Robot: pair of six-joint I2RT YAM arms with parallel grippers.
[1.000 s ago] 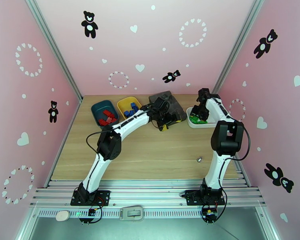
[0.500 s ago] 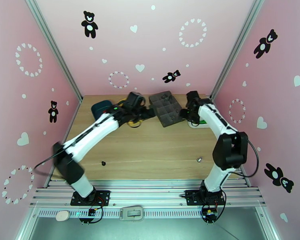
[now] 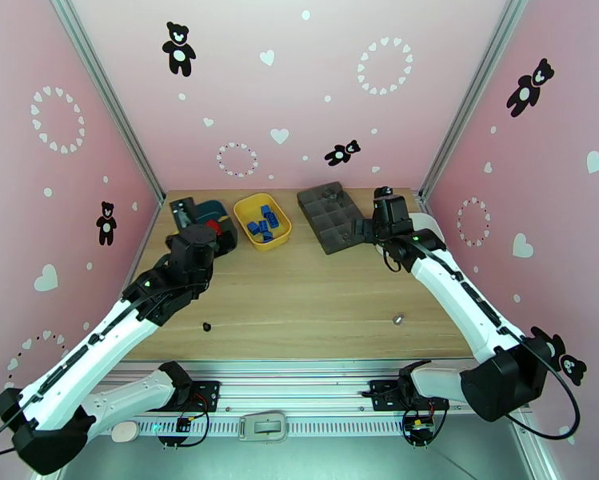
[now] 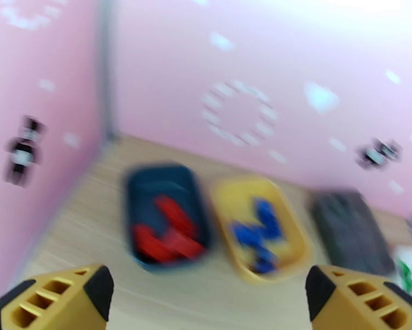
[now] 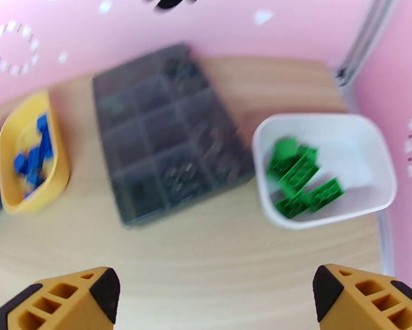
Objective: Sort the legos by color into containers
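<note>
In the left wrist view, red legos [image 4: 167, 229] lie in the dark teal container [image 4: 150, 182] and blue legos [image 4: 258, 232] in the yellow container [image 4: 228, 193]. The right wrist view has green legos [image 5: 302, 180] inside the white container [image 5: 327, 125]. From above, the yellow container [image 3: 277, 235] holds blue legos [image 3: 263, 220], and the teal one [image 3: 216, 208] sits partly behind my left gripper [image 3: 189, 214]. My left gripper [image 4: 206, 303] is open and empty, raised before the two left containers. My right gripper [image 5: 217, 303], also open and empty, hovers near the white container [image 3: 432, 224].
A dark grey compartment tray [image 3: 331, 216] lies between the yellow and white containers. A tiny black bit [image 3: 206, 326] and a small metal piece [image 3: 396, 319] rest on the wooden table [image 3: 299, 290] toward its front. Pink walls close in the back and both sides.
My left arm has swung left and back from the grey tray to the teal container, uncovering the yellow one. My right gripper has opened and drawn back off the white container.
</note>
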